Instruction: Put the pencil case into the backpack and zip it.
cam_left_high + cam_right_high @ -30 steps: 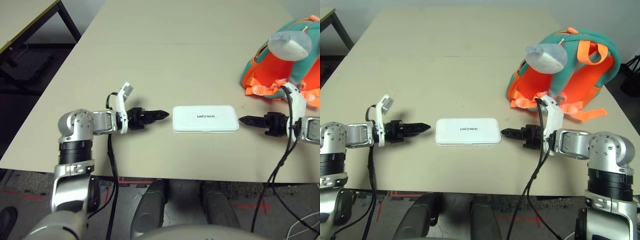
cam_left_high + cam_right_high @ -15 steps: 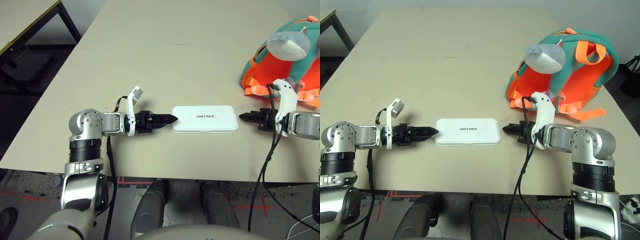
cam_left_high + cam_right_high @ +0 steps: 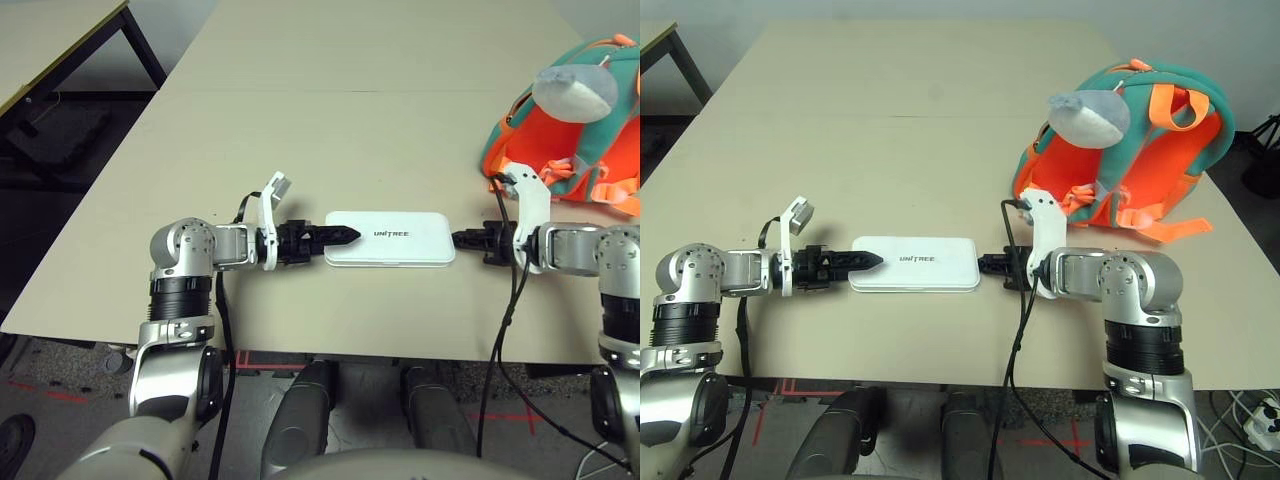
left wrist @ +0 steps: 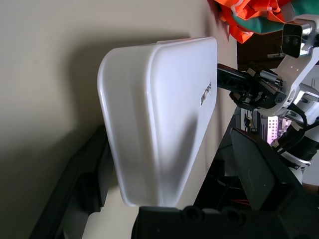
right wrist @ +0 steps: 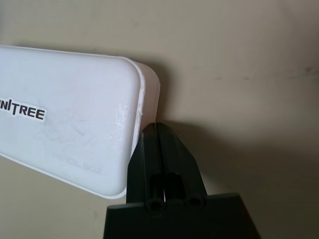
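Observation:
The white pencil case (image 3: 390, 238) with "UNITREE" lettering lies flat near the table's front edge. My left gripper (image 3: 342, 236) is open at the case's left end, and in the left wrist view its fingers (image 4: 259, 174) stand apart on either side of that end. My right gripper (image 3: 460, 238) is shut, its joined fingertips (image 5: 157, 132) touching the case's right end. The teal and orange backpack (image 3: 1150, 160) lies at the right rear of the table. A grey-blue plush charm (image 3: 1090, 112) rests on it. Whether its zipper is open or closed is not visible.
The table's front edge (image 3: 400, 348) runs just below both grippers. Black cables hang from both wrists over that edge. A second table (image 3: 50, 40) stands off to the far left across a gap of dark floor. Bare tabletop (image 3: 380, 110) stretches behind the case.
Both grippers have closed in on the case from its two ends. The case has slid a little to the left, and its left end now sits between the left fingers.

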{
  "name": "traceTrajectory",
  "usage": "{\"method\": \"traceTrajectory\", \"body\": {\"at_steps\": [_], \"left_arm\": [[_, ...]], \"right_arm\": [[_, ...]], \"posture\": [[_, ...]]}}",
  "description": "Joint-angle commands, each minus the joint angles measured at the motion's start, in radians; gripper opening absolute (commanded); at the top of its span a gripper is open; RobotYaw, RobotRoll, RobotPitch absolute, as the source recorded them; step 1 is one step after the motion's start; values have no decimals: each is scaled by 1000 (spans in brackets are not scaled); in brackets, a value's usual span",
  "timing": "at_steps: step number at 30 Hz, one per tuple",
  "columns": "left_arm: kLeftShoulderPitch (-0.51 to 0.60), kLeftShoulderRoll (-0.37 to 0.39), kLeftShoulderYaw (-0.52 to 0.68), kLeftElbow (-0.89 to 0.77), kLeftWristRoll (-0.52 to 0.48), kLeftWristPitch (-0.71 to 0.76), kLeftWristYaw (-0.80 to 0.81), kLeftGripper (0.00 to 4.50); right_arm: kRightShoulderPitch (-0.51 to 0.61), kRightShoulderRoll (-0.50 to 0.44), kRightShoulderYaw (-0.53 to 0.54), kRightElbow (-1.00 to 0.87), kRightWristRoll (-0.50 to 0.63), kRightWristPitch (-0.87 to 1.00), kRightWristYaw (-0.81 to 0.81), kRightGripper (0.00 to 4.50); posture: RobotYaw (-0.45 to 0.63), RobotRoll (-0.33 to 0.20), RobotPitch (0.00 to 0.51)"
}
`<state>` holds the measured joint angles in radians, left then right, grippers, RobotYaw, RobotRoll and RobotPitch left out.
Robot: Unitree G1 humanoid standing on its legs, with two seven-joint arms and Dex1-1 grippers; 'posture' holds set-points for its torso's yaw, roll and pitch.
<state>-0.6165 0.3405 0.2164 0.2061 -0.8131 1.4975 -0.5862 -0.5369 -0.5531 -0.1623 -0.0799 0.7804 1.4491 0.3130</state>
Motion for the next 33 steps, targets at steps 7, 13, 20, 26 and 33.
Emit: {"method": "traceTrajectory", "body": {"at_steps": [7,13,20,26,33], "left_arm": [[56,17,-84,-22,49,-91,-40,3239],[90,16,-94,-98,22,-138,-89,1725],[97,34,-115,-120,32,-163,-99,1448],[64,47,-155,-49,64,-212,-117,1440],[-18,59,-209,65,105,-265,-160,1439]], "right_arm": [[-4,11,15,-26,-28,-9,35,0],[49,-8,-39,-107,-45,-101,51,613],[96,-72,-276,-388,33,8,11,2772],[101,-96,-478,-526,24,165,-56,4497],[7,-23,-526,-542,-87,165,-200,4500]], "posture": [[117,0,173],[115,0,180],[51,0,188],[-40,0,187],[-85,0,173]]}}
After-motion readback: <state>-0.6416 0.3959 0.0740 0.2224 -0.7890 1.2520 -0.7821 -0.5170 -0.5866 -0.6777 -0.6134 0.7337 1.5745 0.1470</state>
